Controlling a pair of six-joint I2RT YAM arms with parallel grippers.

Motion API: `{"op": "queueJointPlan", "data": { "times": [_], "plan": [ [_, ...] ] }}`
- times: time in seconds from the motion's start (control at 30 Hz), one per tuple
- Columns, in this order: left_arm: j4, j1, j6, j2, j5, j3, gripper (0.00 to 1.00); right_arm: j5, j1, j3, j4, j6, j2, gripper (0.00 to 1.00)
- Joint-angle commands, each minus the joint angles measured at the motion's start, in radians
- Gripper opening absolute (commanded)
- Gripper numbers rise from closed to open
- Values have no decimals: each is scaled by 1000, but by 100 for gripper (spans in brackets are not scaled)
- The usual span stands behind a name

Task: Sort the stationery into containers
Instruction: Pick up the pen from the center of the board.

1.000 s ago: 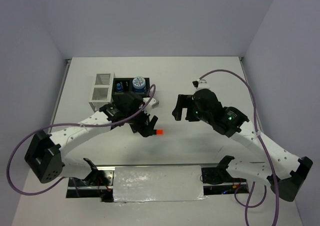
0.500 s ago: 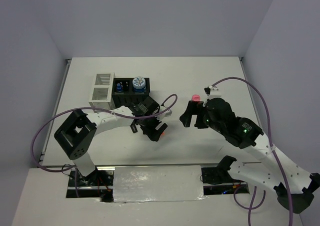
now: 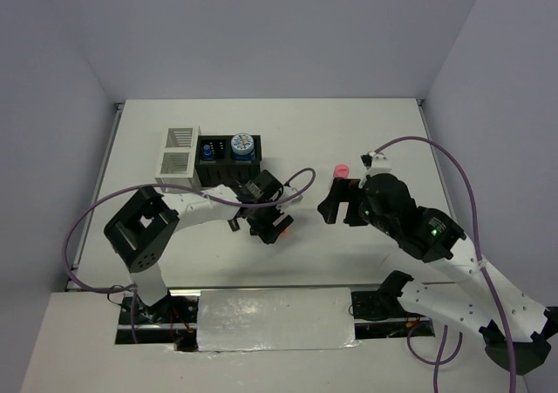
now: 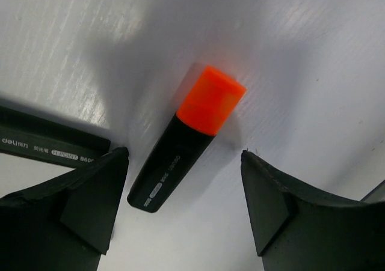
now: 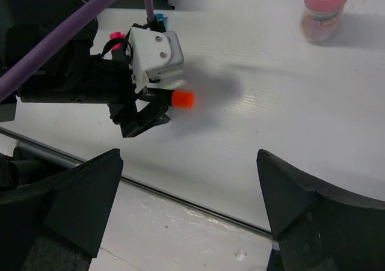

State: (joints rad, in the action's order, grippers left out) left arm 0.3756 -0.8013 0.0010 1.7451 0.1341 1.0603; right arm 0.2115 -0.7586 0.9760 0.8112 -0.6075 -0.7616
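An orange-capped black highlighter (image 4: 180, 151) lies flat on the white table. My left gripper (image 4: 183, 193) is low over it and open; the barrel lies nearer the left finger (image 4: 84, 199), touching neither. From above, that gripper (image 3: 267, 227) sits just in front of the black container (image 3: 228, 171), which holds a blue-white roll (image 3: 243, 145). The white container (image 3: 177, 153) stands to its left. A pink-lidded bottle (image 3: 341, 168) stands upright by my right gripper (image 3: 338, 206), which is open and holds nothing. The right wrist view shows the pink-lidded bottle (image 5: 325, 9) and the orange cap (image 5: 182, 99).
Another black barrel with white lettering (image 4: 54, 145) lies just left of the orange highlighter. Pink (image 5: 115, 38) and blue (image 5: 157, 17) caps peek out behind the left wrist. The table's front edge (image 5: 198, 196) runs in front of the right gripper. A purple cable (image 3: 296, 184) loops near the left wrist.
My left gripper came down over the orange highlighter and its jaws narrowed a little. The right gripper drew back to the right, uncovering the pink-lidded bottle.
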Motion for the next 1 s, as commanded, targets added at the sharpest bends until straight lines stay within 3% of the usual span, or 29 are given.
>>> {"op": "queueJointPlan", "data": {
  "times": [0.0, 0.13, 0.17, 0.3, 0.37, 0.47, 0.53, 0.57, 0.7, 0.97],
  "plan": [
    [-23, -16, 24, 24, -18, 29, 87, 29, 5, 38, 6, 18, -2, 100],
    [-32, -29, 8, 51, -16, 35, 79, 35, 5, 43, 6, 20, 1, 100],
    [-30, -36, 8, 56, -19, 40, 67, 40, 5, 47, 6, 22, 4, 100],
    [-18, -68, -34, 79, -68, 32, 43, 65, 5, 47, 13, 20, 22, 100],
    [-29, -82, -48, 79, -99, 3, 42, 78, 5, 44, 9, 15, 33, 100],
    [-50, -113, -85, 80, -129, -26, 31, 94, 7, 30, 3, 8, 60, 100],
    [-49, -127, -117, 86, -158, -25, 16, 101, 5, 21, -3, 5, 74, 100],
    [-53, -130, -130, 83, -157, -22, 3, 103, 8, 20, -4, 3, 82, 100],
    [-72, -128, -196, -30, -151, -17, 0, 101, 13, 30, -4, -1, 97, 100],
    [-41, -63, -274, -312, -336, 107, 0, 121, 18, 99, -33, -17, 146, 100]
  ]
}}
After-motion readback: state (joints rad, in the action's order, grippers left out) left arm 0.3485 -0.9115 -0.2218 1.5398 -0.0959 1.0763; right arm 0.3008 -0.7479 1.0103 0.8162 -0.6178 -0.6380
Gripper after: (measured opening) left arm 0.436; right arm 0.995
